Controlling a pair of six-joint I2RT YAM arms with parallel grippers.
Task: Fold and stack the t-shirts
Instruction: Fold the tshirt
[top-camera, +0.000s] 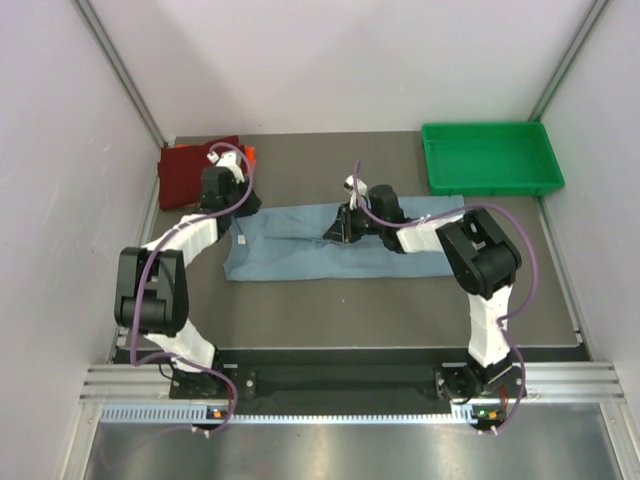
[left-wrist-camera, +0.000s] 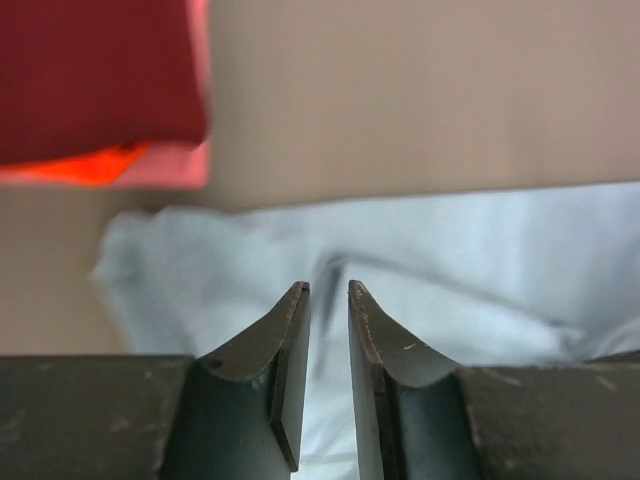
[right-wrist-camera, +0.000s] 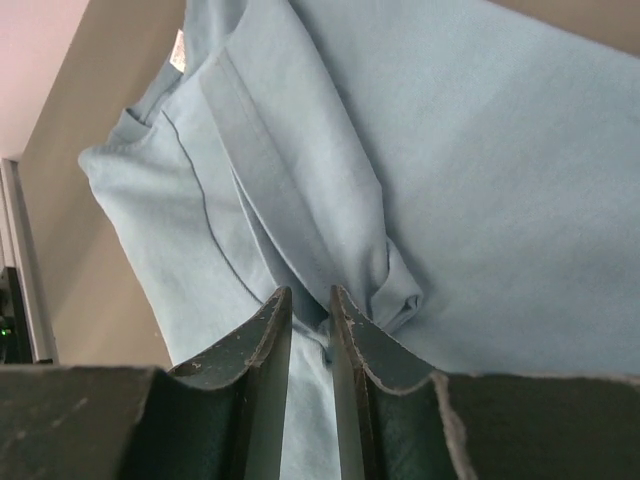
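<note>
Far-left corner of table (top-camera: 380, 310): dark red t-shirt (top-camera: 193, 172) is lying folded, close to the left wall. An orange t-shirt (top-camera: 249, 153) is seen under it, only parts of its edges showing.

Left gripper (left-wrist-camera: 328, 290) is held over the left end of the grey-blue t-shirt (top-camera: 300, 255). Jaws are parted by a narrow gap and nothing is clamped; cloth is seen through the gap.

The grey-blue t-shirt is laid as a long band across mid-table. Its left edge is separated from the red stack by a strip of bare table.

Right gripper (right-wrist-camera: 308, 292) is set over a bunched fold near the band's middle, jaws slightly apart, no cloth gripped.

Bare table is noted along the band's near edge.

Green tray (top-camera: 490, 186) is in the far-right corner, near the band's right end; contact cannot be told.
</note>
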